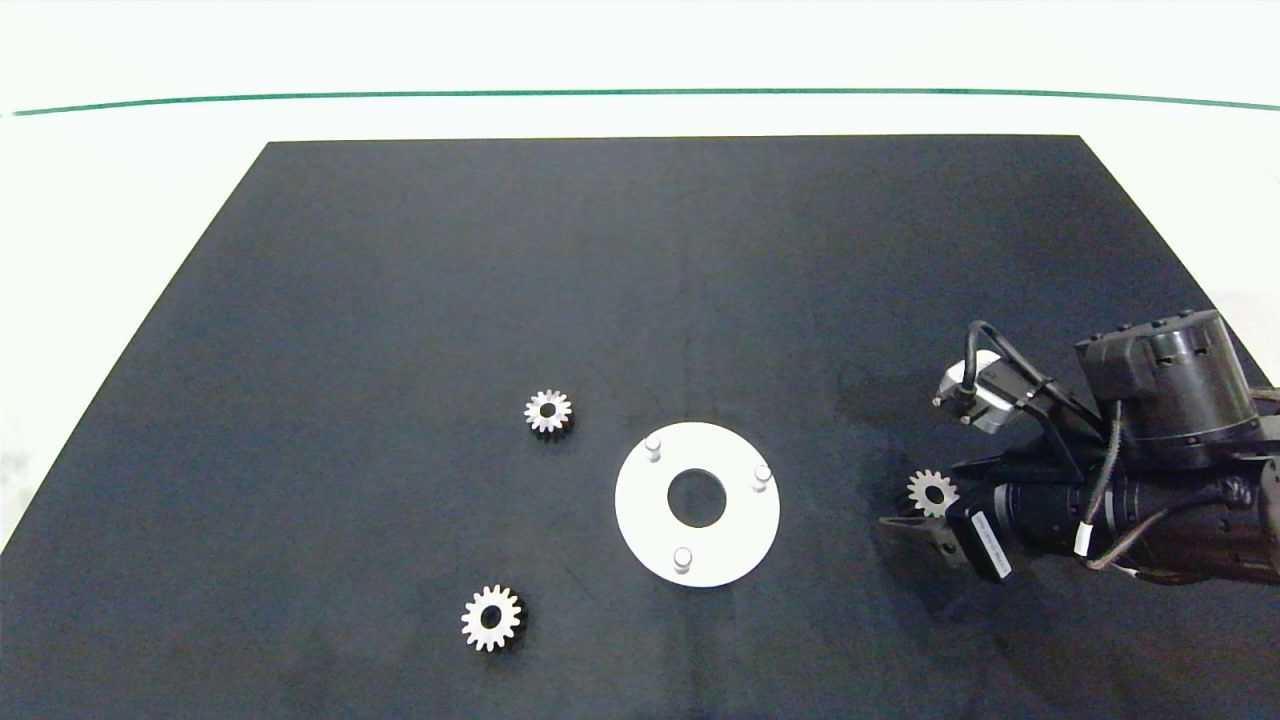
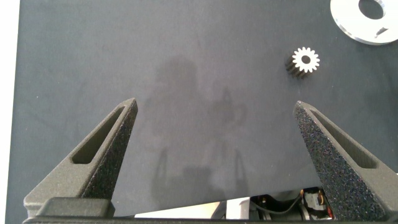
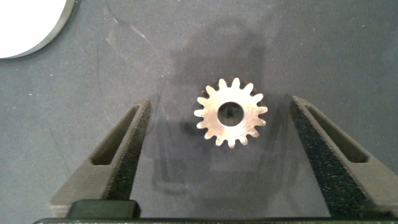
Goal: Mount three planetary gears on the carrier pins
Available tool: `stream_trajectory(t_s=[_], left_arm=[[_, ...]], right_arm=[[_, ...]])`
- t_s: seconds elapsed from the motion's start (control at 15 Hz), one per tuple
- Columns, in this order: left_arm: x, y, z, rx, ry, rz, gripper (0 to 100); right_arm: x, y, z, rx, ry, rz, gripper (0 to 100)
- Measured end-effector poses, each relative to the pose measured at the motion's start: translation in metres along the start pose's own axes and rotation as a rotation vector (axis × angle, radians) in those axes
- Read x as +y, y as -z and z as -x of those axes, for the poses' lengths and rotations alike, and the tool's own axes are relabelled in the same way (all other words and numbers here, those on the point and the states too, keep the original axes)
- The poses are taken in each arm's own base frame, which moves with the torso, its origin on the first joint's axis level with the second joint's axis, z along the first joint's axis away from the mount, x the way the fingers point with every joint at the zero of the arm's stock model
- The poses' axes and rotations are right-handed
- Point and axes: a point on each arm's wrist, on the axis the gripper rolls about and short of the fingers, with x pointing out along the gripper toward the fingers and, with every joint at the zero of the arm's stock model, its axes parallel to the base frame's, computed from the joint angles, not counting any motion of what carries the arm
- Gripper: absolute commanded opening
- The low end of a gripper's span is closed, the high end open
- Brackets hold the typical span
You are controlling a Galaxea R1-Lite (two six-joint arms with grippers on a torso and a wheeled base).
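Observation:
Three silvery planetary gears lie flat on the black mat: one (image 1: 548, 411) left of the white disc (image 1: 645, 520), one (image 1: 491, 617) at the front left, one (image 1: 932, 493) to the disc's right. The carrier pins (image 1: 653, 447) (image 1: 762, 476) (image 1: 683, 558) stand bare on the disc. My right gripper (image 3: 221, 102) is open low over the mat, and the right-hand gear (image 3: 231, 112) lies between its fingers, touching neither. My left gripper (image 2: 216, 104) hangs open over bare mat, with a gear (image 2: 305, 60) and the disc's edge (image 2: 348, 25) beyond it.
The black mat (image 1: 400, 300) covers most of a white table, with a green line (image 1: 640, 92) along the far side. The right arm (image 1: 1150, 480) reaches in from the right edge. The left arm is outside the head view.

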Motion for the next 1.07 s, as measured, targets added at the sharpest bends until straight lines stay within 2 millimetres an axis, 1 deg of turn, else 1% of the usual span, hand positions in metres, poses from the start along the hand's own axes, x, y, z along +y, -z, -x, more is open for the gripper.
stream_trajectory(t_s=[0.33, 0.6, 1.07], left_arm=[[0.0002, -0.0023, 0.0013, -0.01, 0.002, -0.001, 100], [0.0002, -0.0024, 0.0014, -0.01, 0.005, -0.001, 100], [0.0009, -0.001, 0.0006, -0.005, 0.021, -0.004, 100]], right_arm=[[0.0008, 0.0007, -0.0018, 0.007, -0.002, 0.003, 75], [0.0003, 0.0009, -0.0029, 0.009, -0.001, 0.001, 66], [-0.0009, -0.0011, -0.0091, -0.005, 0.006, 0.001, 52]])
